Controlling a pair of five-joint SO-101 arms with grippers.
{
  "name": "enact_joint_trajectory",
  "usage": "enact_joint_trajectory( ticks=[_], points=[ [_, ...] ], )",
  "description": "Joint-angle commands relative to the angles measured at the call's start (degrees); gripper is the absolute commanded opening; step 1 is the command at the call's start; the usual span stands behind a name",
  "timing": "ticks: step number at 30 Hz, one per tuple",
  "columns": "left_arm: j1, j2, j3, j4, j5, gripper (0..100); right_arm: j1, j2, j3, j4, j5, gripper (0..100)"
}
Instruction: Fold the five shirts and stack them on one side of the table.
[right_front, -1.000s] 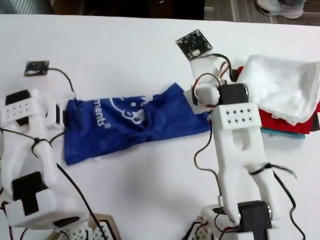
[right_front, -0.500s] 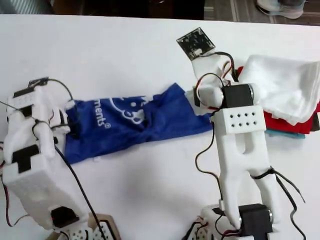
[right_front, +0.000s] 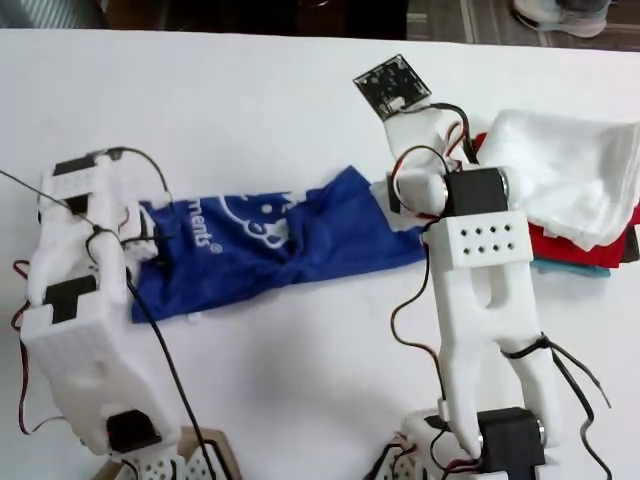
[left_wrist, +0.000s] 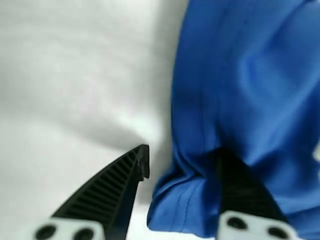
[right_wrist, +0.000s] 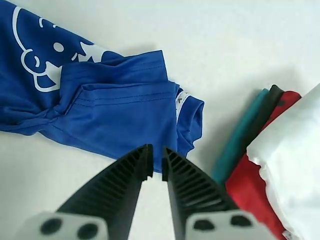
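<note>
The table (right_front: 250, 90) is holding a bunched blue shirt (right_front: 270, 250) beside the pile (right_front: 570, 190). The shirt is looking soft and floppy, so pinching an edge is looking best. The left gripper (left_wrist: 182, 155) is sitting spread over its edge. The right gripper (right_wrist: 157, 162) is hanging pressed together, empty.

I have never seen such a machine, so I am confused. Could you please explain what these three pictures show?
Two white robot arms stand at a white table. One picture looks down from above; the other two come from cameras on the arms' wrists, so the black fingers there are grippers. A crumpled blue shirt lies between the arms; folded shirts, white over red and teal, are stacked at one side. The left gripper is open around the blue shirt's edge. The right gripper is shut and empty, near the shirt's collar.
</note>
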Motion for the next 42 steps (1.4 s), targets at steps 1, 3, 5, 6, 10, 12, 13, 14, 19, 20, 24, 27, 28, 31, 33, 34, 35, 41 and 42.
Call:
enact_joint_trajectory(
  ticks=[1, 3, 5, 6, 10, 12, 13, 14, 19, 20, 24, 27, 28, 31, 33, 34, 35, 41, 42],
  points=[
    [3.16, 0.97, 0.22, -0.97, 0.26, 6, -0.22, -2.51, -2.64, 0.13, 0.26, 3.8],
    [3.16, 0.97, 0.13, -1.05, 0.26, 4, -0.22, -2.51, -2.64, 0.13, 0.26, 3.8],
    [2.64, 0.97, 0.13, -1.23, 0.26, 2, -0.04, -2.51, -2.64, 0.13, 0.26, 3.8],
    [1.67, 0.88, -0.13, -1.14, 0.18, 3, 0.13, -2.59, -2.64, 0.13, 0.26, 3.8],
    [-6.51, 0.79, -3.03, -0.97, -3.52, 3, 0.22, -2.59, -2.64, 0.13, 0.0, 3.8],
    [-11.78, 0.53, -5.93, -0.35, -5.8, 3, -0.04, -2.59, -2.64, 0.13, -0.09, 3.8],
    [-14.24, 0.7, -8.13, 0.7, -7.03, 3, -0.13, -2.59, -2.64, 0.13, -0.09, 3.8],
    [-16.35, 0.79, -10.51, 2.2, -8.44, 3, -0.04, -2.59, -2.64, 0.13, -0.09, 3.8],
    [-24.53, 0.79, -22.73, 10.99, -13.19, 3, 0.22, -2.59, -2.64, 0.92, -0.09, 3.8],
    [-25.41, 0.79, -24.92, 12.92, -13.71, 3, 0.13, -2.59, -2.64, 1.01, -0.18, 3.8],
    [-24.88, 0.79, -32.31, 21.71, -15.12, 3, 0.31, -3.12, -2.64, 1.27, -0.18, 3.7],
    [-21.01, -0.35, -33.54, 23.03, -14.77, 3, 0.31, -7.08, -1.58, 1.36, -0.18, 3.7],
    [-19.43, -0.88, -33.19, 23.03, -14.68, 3, 0.31, -9.19, -0.62, 1.36, -0.18, 3.7],
    [-12.48, -3.69, -30.81, 23.03, -13.63, 3, 0.31, -16.66, 5.36, 1.01, -0.18, 3.7],
    [-6.95, -6.51, -29.23, 23.03, -11.96, 3, 0.75, -21.14, 10.37, 0.48, -0.18, 3.7],
    [-3.78, -8.0, -28.7, 23.03, -11.43, 3, 1.89, -23.25, 13.1, -0.22, -0.18, 3.7],
    [-0.53, -9.58, -28.18, 23.03, -11.08, 3, 3.38, -25.36, 15.56, -1.36, -0.18, 3.7],
    [17.14, -16.88, -27.21, 22.95, -5.8, 3, 18.33, -31.78, 25.93, -7.25, -0.18, 3.7],
    [19.96, -17.32, -27.38, 22.77, -4.92, 3, 20.35, -32.13, 26.9, -7.52, -0.18, 3.7]
  ],
)
